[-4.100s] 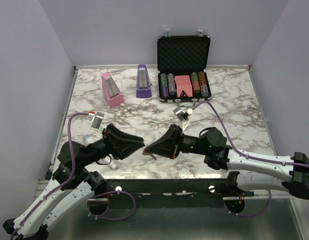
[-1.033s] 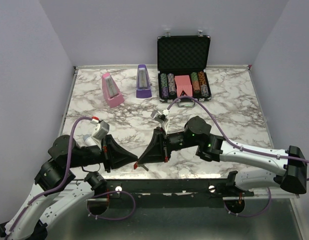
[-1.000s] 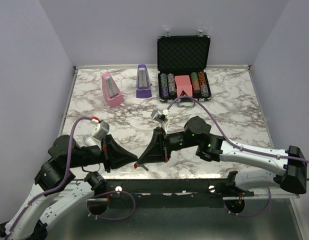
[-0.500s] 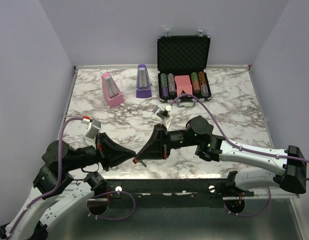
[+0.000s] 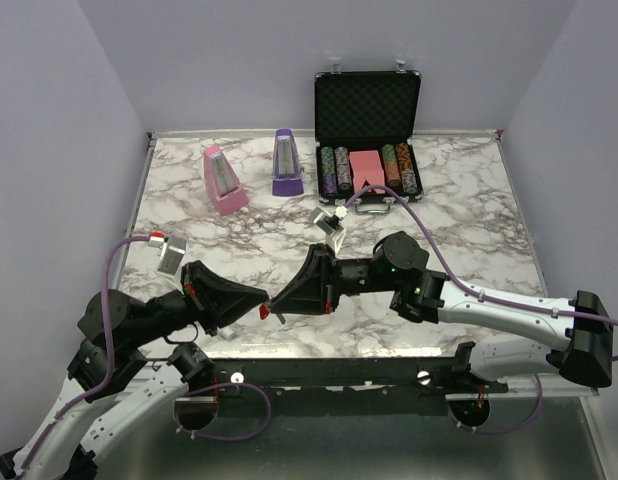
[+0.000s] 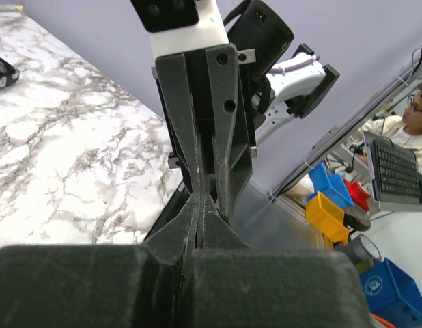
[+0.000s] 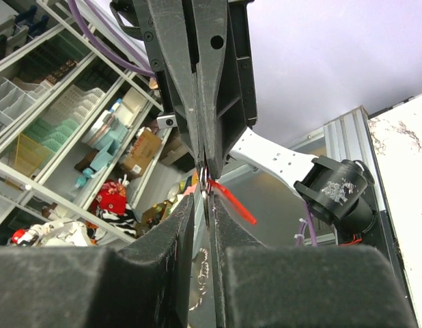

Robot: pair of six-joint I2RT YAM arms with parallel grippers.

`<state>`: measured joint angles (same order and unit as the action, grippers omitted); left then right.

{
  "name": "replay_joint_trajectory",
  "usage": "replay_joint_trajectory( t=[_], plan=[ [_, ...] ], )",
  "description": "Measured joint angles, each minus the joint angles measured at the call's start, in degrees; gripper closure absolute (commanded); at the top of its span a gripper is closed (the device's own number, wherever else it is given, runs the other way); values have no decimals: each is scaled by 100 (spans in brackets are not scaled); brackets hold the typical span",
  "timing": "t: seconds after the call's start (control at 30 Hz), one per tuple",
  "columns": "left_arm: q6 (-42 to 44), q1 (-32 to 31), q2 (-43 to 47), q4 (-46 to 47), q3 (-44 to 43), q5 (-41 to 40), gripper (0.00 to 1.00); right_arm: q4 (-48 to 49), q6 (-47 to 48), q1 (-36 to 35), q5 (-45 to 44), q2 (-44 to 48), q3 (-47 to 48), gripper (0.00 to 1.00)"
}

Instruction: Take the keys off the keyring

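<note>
Above the near edge of the white marble-patterned table (image 5: 469, 230), you will find the left gripper (image 5: 259, 299) clamped shut on the small red oblong keyring tag (image 7: 233, 203). Its long axis slants, with the free end pointing down and away from the clamped tips. The right gripper (image 5: 277, 301) has its fingers narrowly parted, tip to tip with the left.

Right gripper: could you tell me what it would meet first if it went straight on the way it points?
The left gripper, nearly tip to tip with it; the red keyring shows right where they meet.
</note>
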<state>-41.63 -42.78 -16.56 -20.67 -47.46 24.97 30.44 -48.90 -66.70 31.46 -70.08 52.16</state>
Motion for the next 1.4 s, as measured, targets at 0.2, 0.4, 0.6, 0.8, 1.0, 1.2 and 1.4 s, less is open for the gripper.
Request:
replay_joint_trajectory(
  t=[0.2,0.4,0.6,0.8,1.0,1.2,1.4],
  plan=[
    [-125,0,111,177,101,-247,100,42,-59,0,-17,0,0,78],
    [-181,0,131,282,129,-332,100,116,-61,0,-28,-9,0,78],
    [-245,0,151,326,190,-348,100,118,-59,0,-28,-92,0,78],
    [-262,0,168,348,201,-352,100,118,-55,0,-46,-118,0,78],
    [-273,0,195,389,254,-352,100,118,-50,0,-66,-118,11,77],
    [-284,0,210,396,286,-352,100,118,-31,0,-87,-120,28,83],
    [-284,0,216,404,299,-354,100,116,-11,0,-92,-216,103,83]
  ],
)
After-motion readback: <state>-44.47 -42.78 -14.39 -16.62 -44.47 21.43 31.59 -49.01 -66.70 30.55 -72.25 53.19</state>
